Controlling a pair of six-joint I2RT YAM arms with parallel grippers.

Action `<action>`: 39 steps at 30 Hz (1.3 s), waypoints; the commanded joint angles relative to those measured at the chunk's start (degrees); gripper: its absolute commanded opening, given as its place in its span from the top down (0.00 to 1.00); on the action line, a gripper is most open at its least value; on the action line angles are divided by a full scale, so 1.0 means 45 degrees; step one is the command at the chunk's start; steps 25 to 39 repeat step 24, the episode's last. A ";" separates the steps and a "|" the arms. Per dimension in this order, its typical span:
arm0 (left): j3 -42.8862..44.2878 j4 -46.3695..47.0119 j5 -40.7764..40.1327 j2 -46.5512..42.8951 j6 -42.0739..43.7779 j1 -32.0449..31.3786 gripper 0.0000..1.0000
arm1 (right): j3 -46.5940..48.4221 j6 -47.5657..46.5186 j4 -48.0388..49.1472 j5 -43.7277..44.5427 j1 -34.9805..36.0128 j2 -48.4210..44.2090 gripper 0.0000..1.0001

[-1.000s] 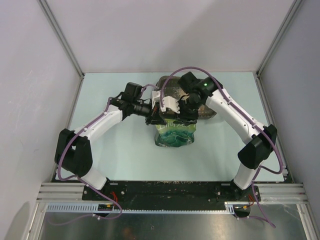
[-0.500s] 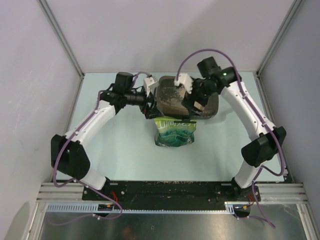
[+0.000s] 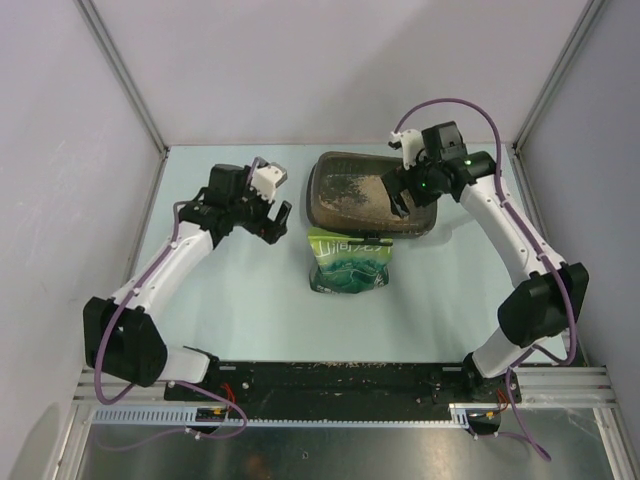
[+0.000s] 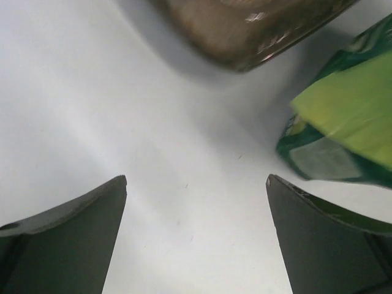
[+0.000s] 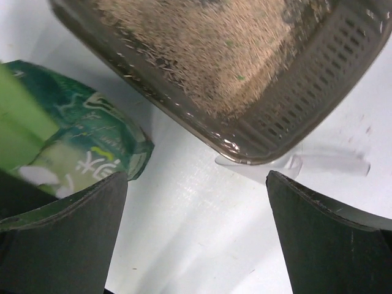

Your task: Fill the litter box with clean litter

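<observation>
Litter box point(image 3: 312, 196) flat, long axis left-right.

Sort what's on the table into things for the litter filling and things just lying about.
For the job: litter box; clean litter inside it; green pouch beside it, probably the litter bag.
Lying about: clear scoop, at the box's edge.

The litter box point(image 3: 318, 205) holds clean litter point(image 3: 357, 195), pouch point(image 3: 350, 265) just before it.
</observation>
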 commanded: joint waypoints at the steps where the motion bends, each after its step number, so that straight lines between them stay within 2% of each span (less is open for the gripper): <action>1: -0.0227 -0.0246 -0.3133 -0.0315 -0.0627 0.0152 0.00 | -0.0689 0.2219 0.1400 0.2366 0.0371 -0.0256 0.00; 6: -0.0733 -0.0265 -0.3175 -0.0452 -0.1506 0.0523 0.00 | -0.0301 0.2416 0.1692 0.2426 0.0684 0.0583 0.00; 12: -0.1263 -0.0285 -0.3134 -0.0004 -0.2014 0.1011 0.00 | 0.0753 0.2456 0.1985 0.3558 0.1094 0.1638 0.00; 17: 0.0258 -0.0519 -0.3779 0.0816 -0.1548 0.1305 0.00 | 0.1983 0.2241 0.2395 0.4709 0.0998 0.2166 0.00; 24: 0.3753 -0.0539 -0.4405 0.1578 -0.0844 0.2242 0.00 | 0.4873 0.2905 0.2123 0.4400 -0.0309 0.3201 0.00; 39: 0.3753 -0.0539 -0.4405 0.1578 -0.0844 0.2242 0.00 | 0.4873 0.2905 0.2123 0.4400 -0.0309 0.3201 0.00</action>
